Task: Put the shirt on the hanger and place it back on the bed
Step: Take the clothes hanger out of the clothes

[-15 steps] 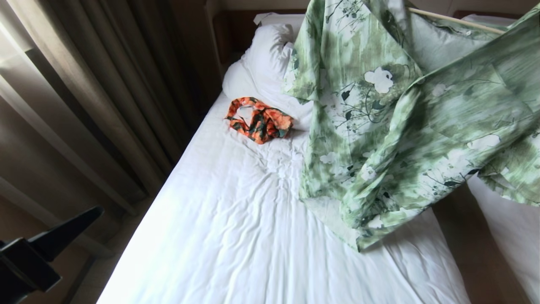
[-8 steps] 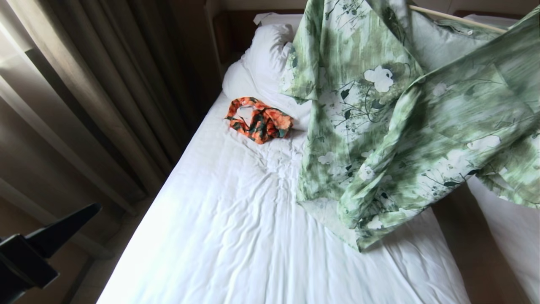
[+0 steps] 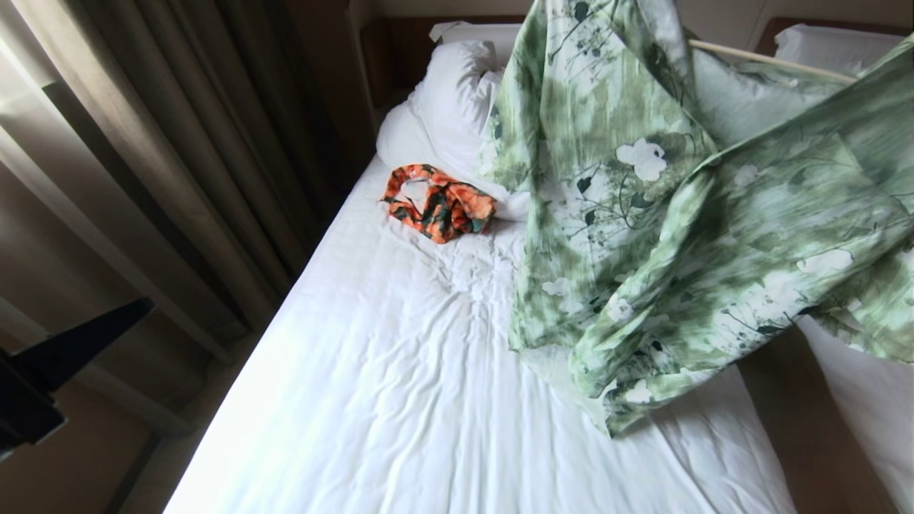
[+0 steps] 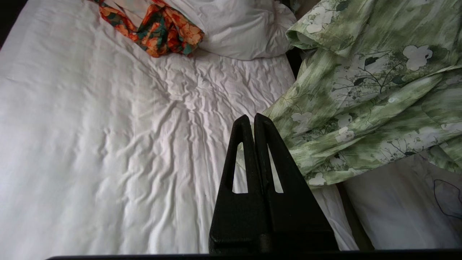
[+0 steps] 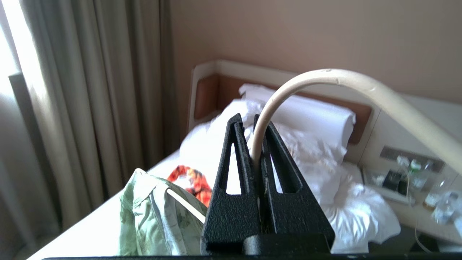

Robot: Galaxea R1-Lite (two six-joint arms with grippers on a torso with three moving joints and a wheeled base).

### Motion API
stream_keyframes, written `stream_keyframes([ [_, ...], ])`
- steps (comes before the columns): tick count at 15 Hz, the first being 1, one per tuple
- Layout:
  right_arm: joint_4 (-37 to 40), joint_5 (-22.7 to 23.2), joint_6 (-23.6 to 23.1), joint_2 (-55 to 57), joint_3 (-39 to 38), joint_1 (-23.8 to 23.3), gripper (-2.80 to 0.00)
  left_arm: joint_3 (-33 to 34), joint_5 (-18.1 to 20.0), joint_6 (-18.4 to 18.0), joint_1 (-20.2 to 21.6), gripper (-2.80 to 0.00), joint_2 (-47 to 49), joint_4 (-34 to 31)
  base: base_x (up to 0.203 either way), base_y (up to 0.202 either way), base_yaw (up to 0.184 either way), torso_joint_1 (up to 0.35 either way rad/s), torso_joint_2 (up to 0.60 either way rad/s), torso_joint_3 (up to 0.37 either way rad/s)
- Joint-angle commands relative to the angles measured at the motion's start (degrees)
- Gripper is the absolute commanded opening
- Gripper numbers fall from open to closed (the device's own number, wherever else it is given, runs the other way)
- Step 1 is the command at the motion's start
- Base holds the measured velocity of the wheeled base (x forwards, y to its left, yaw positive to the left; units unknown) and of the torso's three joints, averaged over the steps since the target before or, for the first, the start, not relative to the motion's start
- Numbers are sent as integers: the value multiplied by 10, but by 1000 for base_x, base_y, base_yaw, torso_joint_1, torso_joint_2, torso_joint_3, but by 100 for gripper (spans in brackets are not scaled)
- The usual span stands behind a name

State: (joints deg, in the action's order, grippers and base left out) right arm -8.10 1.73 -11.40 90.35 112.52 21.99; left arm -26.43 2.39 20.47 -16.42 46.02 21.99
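Note:
The green flowered shirt (image 3: 664, 214) hangs in the air over the right half of the bed (image 3: 400, 385), draped on the cream hanger (image 3: 771, 61), its hem just above the sheet. In the right wrist view my right gripper (image 5: 249, 119) is shut on the hanger's curved hook (image 5: 325, 77), with the shirt (image 5: 151, 216) below it. That gripper is outside the head view. My left gripper (image 3: 139, 308) stays low at the left, off the bed's side. Its fingers are shut on nothing (image 4: 252, 117), well to the left of the shirt's hem (image 4: 361, 108).
A crumpled orange-and-green garment (image 3: 439, 203) lies near the white pillows (image 3: 450, 93). Curtains (image 3: 178, 143) hang along the left. A second bed (image 3: 864, 414) stands at the right across a narrow gap. A bedside shelf with bottles (image 5: 415, 180) sits by the headboard (image 5: 216, 94).
The hanger's bar has dropped slightly in the head view and the shirt has swayed a little. My left gripper has risen slightly.

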Motion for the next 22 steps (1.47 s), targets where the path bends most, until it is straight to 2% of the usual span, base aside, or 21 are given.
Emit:
stream_keyframes([
  [1, 42, 0, 21, -10, 2, 5, -280, -59, 16, 2, 0, -280, 20, -43, 0, 0, 0, 0, 0, 0],
  [4, 81, 0, 40, -3, 2, 6, -280, -143, 48, 3, -19, -280, 77, -89, 0, 0, 0, 0, 0, 0],
  [6, 81, -1, 40, 3, 2, 11, -280, -197, 53, 6, -64, -280, 117, -124, 0, 0, 0, 0, 0, 0],
  [9, 81, -3, 41, 7, 2, 28, -280, -259, 52, 12, -161, -280, 195, -143, 0, 0, 0, 0, 0, 0],
  [12, 82, -2, 63, 10, 0, 31, -280, -332, 51, 11, -214, -280, 293, -142, 0, 0, 0, 0, 0, 0],
  [16, 84, -2, 67, 19, -4, 37, -280, -466, 50, 10, -269, -280, 399, -139, 0, 0, 0, 0, 0, 0],
  [22, 85, -15, 74, 25, -14, 79, -280, -556, 52, 15, -309, -280, 475, -137, 0, 0, 0, 0, 0, 0],
])
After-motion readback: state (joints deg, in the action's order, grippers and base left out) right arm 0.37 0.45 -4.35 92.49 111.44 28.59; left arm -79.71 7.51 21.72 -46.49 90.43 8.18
